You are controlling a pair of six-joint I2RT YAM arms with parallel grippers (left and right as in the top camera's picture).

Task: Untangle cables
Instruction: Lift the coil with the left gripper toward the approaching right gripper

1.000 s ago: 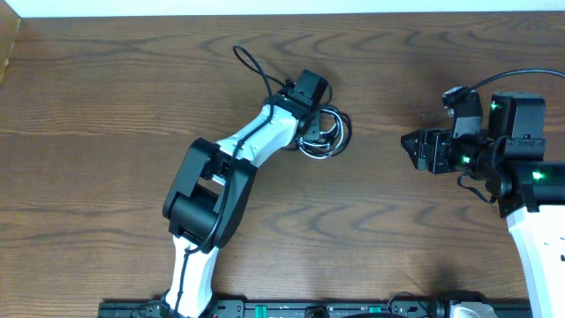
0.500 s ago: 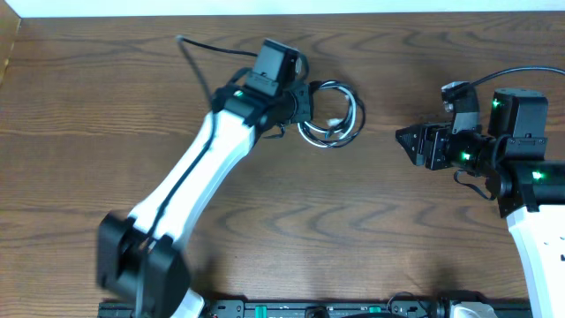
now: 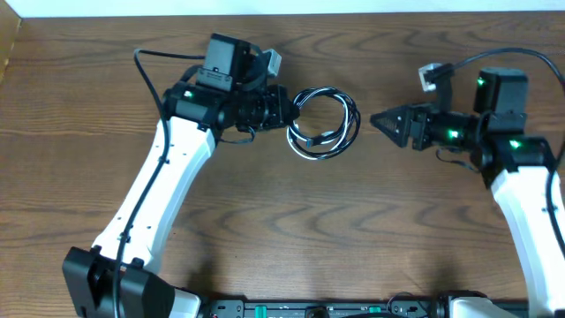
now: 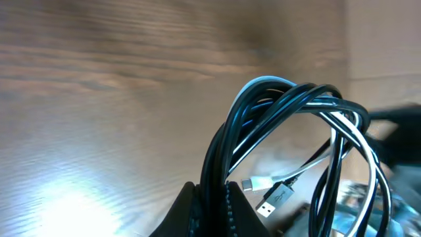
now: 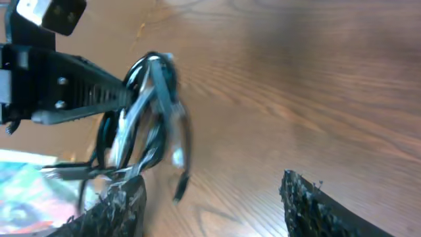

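Observation:
The cables are a black cord and a white cord coiled together in one hand-sized loop, held above the wooden table. My left gripper is shut on the left side of the coil; in the left wrist view the black strands pass between its fingertips and the white and black plug ends dangle. My right gripper is open, pointing left, a short gap right of the coil. In the right wrist view the coil hangs just beyond its spread fingers.
The brown wooden table spans the whole view. A pale strip runs along its far edge. The arms' own thick black wires loop behind each wrist.
My left arm has risen, lifting the coil with it. My right gripper has moved left toward the coil and turned.

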